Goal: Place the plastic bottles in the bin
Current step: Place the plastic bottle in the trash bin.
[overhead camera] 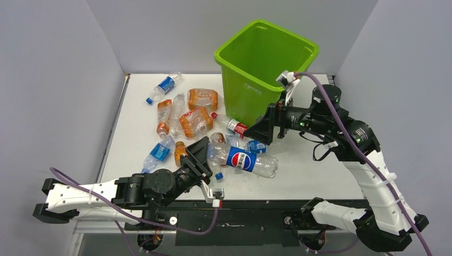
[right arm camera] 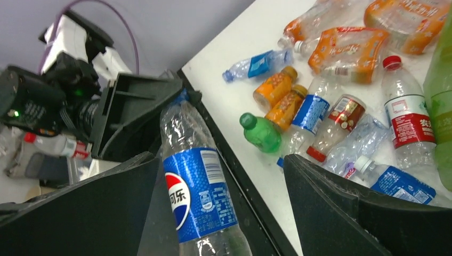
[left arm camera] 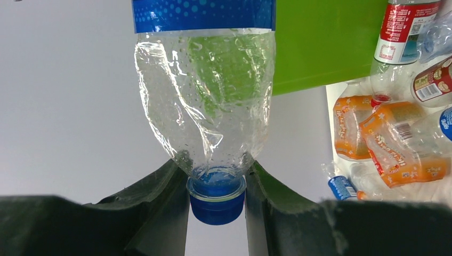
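Your left gripper (left arm camera: 216, 198) is closed narrow on the blue cap and neck of the Pepsi bottle (left arm camera: 205, 106), so the crushed body points free in front of it. In the top view this bottle lies across the lower centre of the frame, below the bin (overhead camera: 240, 90), which stands in the upper centre. Your right gripper (right arm camera: 221, 160) stands wide and holds nothing. Its jaws are still reaching towards the label, probably to support the bottle or to take it. The other plastic bottles (overhead camera: 196, 121) lie in a heap left of the bin. The held bottle is lifted off the table (overhead camera: 309, 176).
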`<state>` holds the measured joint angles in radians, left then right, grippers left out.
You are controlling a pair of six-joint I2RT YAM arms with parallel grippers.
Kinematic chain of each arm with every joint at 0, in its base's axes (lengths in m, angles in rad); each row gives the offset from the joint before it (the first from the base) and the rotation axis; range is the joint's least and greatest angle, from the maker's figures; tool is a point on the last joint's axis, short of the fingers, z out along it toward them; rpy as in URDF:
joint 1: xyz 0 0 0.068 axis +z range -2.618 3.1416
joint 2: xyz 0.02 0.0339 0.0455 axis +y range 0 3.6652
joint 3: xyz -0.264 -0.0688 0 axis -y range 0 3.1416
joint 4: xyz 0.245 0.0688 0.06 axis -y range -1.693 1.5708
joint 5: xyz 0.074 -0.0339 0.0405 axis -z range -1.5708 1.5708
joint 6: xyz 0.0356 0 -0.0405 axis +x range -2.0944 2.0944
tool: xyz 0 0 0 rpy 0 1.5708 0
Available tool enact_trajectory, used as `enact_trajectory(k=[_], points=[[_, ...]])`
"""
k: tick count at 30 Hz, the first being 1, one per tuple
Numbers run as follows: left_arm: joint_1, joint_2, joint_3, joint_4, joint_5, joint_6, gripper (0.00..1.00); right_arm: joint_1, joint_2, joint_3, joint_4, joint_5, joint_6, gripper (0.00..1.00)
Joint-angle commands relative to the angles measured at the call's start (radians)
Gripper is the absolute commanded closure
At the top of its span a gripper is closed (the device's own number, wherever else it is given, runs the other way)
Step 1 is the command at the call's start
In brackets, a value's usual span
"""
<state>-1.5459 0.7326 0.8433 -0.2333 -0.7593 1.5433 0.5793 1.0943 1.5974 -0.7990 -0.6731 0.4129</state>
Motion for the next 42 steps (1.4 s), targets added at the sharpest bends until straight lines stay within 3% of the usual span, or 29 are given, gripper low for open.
enact_trajectory(k=[1, 7, 11, 16, 21, 26, 29, 35, 36, 38, 39, 40, 42], points=[[-0.009, -0.002, 0.030, 0.030, 0.008, 0.058, 1.00, 0.108, 0.010, 0.026, -0.094, 0.106, -0.109, 0.10], [-0.009, 0.011, 0.047, 0.010, 0.020, 0.054, 1.00, 0.404, 0.070, -0.003, -0.077, 0.264, -0.099, 0.10], [-0.009, 0.009, 0.038, 0.010, 0.018, 0.049, 1.00, 0.561, 0.138, 0.011, -0.109, 0.449, -0.099, 0.10], [-0.017, -0.004, 0.020, 0.014, 0.018, 0.043, 1.00, 0.588, 0.159, 0.026, -0.145, 0.606, -0.113, 0.10], [-0.020, -0.017, 0.008, 0.024, 0.019, 0.038, 1.00, 0.588, 0.148, -0.009, -0.173, 0.639, -0.135, 0.09], [-0.020, -0.023, 0.001, 0.027, 0.021, 0.033, 1.00, 0.588, 0.109, -0.066, -0.164, 0.636, -0.137, 0.00], [-0.020, -0.018, 0.000, 0.036, 0.020, 0.033, 1.00, 0.589, 0.101, -0.078, -0.152, 0.623, -0.137, 0.12], [-0.022, -0.016, 0.002, 0.071, 0.026, 0.032, 1.00, 0.590, 0.088, -0.089, -0.132, 0.620, -0.136, 0.49], [-0.022, -0.017, 0.001, 0.082, 0.025, 0.026, 0.92, 0.589, 0.080, -0.089, -0.128, 0.622, -0.137, 0.52], [-0.023, -0.020, -0.005, 0.105, 0.025, 0.018, 0.62, 0.590, 0.063, -0.085, -0.112, 0.628, -0.132, 0.56], [-0.023, -0.023, -0.007, 0.119, 0.025, 0.009, 0.17, 0.589, 0.054, -0.080, -0.101, 0.632, -0.128, 0.57], [-0.023, -0.025, -0.011, 0.135, 0.025, 0.001, 0.01, 0.589, 0.045, -0.071, -0.091, 0.637, -0.126, 0.58], [-0.024, -0.033, -0.021, 0.173, 0.030, -0.020, 0.04, 0.589, 0.027, -0.048, -0.065, 0.649, -0.114, 0.60]])
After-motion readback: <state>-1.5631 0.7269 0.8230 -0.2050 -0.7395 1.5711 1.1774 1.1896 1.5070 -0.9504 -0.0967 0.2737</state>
